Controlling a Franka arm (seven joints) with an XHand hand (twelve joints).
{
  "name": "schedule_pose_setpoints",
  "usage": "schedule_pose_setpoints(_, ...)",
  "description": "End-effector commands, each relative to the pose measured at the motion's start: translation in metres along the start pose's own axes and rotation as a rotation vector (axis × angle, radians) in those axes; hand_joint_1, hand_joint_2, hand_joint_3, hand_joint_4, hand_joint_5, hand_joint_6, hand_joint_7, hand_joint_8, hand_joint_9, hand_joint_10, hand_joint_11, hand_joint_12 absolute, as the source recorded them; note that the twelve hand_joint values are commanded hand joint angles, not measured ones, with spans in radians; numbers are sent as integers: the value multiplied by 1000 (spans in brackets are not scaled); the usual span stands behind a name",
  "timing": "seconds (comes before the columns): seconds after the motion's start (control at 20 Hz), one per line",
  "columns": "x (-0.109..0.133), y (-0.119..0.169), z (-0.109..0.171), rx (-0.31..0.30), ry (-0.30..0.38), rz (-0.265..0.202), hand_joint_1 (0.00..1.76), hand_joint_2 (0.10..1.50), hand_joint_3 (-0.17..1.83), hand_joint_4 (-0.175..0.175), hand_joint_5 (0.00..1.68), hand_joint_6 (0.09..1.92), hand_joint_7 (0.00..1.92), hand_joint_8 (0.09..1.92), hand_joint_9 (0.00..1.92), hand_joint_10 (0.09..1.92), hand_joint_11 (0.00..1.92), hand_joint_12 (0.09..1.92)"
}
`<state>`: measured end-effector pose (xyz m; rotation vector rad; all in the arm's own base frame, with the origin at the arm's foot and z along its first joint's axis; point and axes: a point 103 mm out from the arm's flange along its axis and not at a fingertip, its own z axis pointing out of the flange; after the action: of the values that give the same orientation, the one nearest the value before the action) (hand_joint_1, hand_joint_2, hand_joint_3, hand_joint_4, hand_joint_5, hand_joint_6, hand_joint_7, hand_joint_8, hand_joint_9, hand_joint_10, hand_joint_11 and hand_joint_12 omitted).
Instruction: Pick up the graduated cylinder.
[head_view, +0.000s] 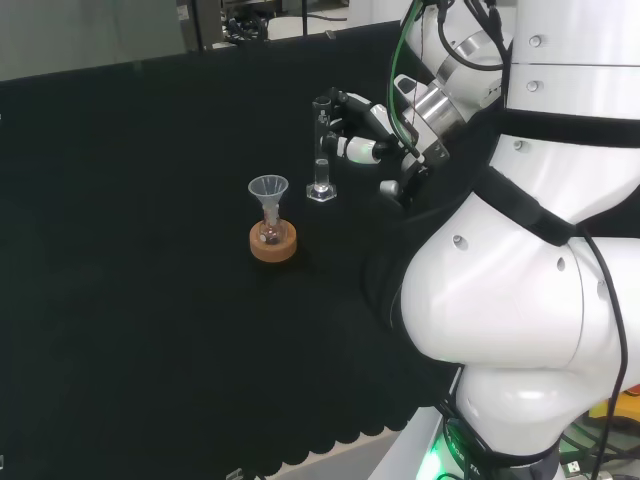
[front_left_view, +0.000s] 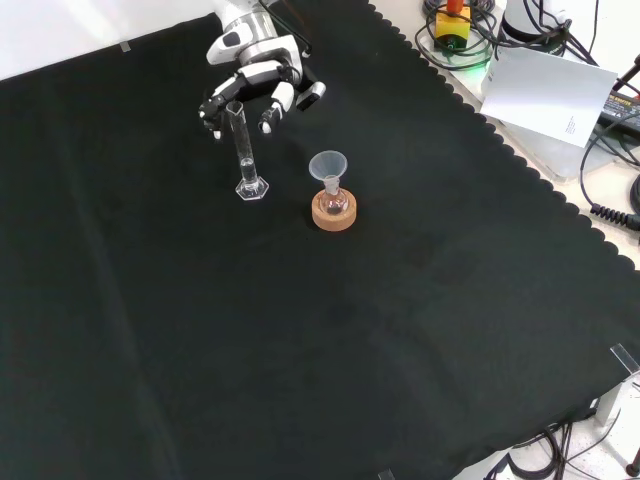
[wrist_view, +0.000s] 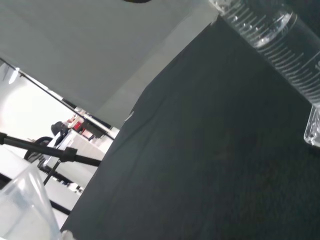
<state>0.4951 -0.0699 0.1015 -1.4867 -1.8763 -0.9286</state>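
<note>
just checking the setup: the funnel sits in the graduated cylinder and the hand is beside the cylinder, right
Not quite. In the front view the funnel sits in a small flask on a cork ring, not in the graduated cylinder. The hand is indeed beside the cylinder.

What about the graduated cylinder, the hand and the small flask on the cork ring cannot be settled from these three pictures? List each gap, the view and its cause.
- Contact: in the head and front views the hand is at the graduated cylinder, but touch is too small to judge.
- Cylinder's contents: clear glass; unreadable.
- Cylinder's base: cut off by the wrist view's edge.
- Flask contents under the funnel: too small.
</note>
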Motion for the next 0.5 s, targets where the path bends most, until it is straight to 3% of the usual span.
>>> schedule_pose_setpoints(0.05,-2,-1,7,31,41,-16,935,1010,-175,0,349,87,389,640,600,592,337,1326)
schedule_pose_setpoints(0.5,-5,4,19,16,112,-32,985,1003,-175,5,372,87,385,629,602,573,355,1317)
